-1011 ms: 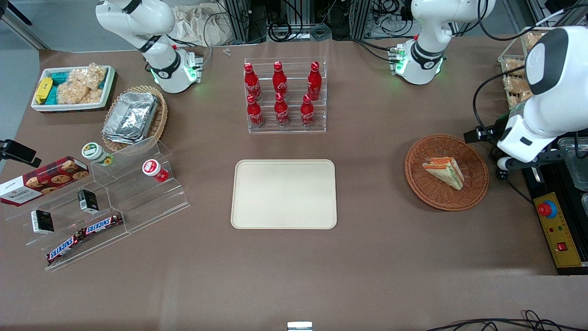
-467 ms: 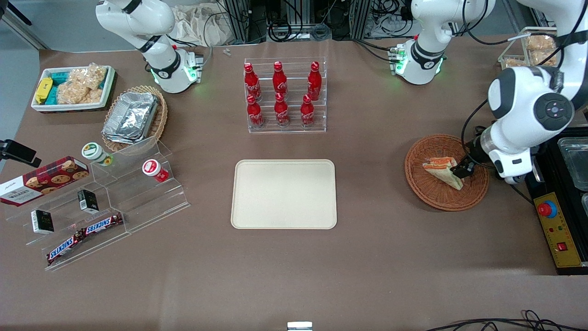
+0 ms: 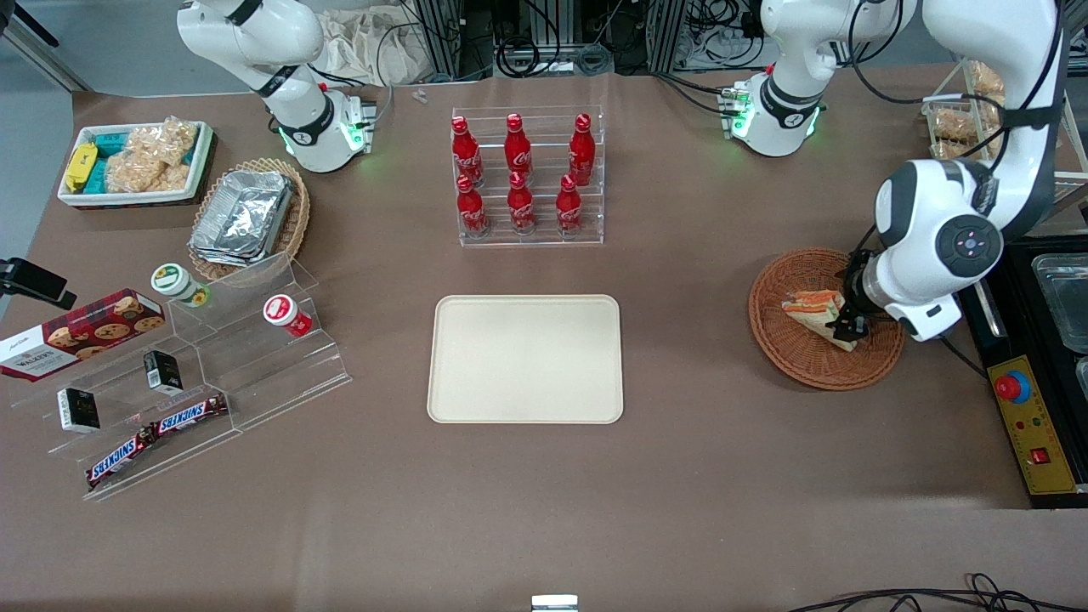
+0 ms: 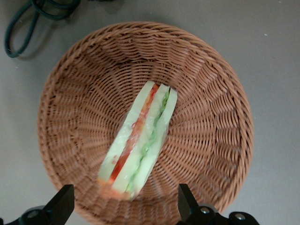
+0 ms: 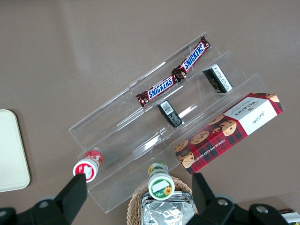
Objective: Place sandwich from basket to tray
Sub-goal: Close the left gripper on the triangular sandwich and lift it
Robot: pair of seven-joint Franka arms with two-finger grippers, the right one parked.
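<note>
Six cola bottles (image 3: 518, 174), two Snickers bars (image 3: 157, 435), one sandwich (image 3: 814, 313).

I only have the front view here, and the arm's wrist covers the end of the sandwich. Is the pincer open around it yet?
Observer: Not yet. The left wrist view shows the pincer open, both fingertips still above the sandwich, neither touching it.
Operator: How does the sandwich lie in the basket?
Observer: On edge, filling layers facing up at the wrist camera, across the middle of the basket.
Operator: Anything else in the basket?
Observer: No, only the sandwich; the weave around it shows bare.
Operator: And the tray?
Observer: The tray edge shows in the right wrist view, nothing on that part.
</note>
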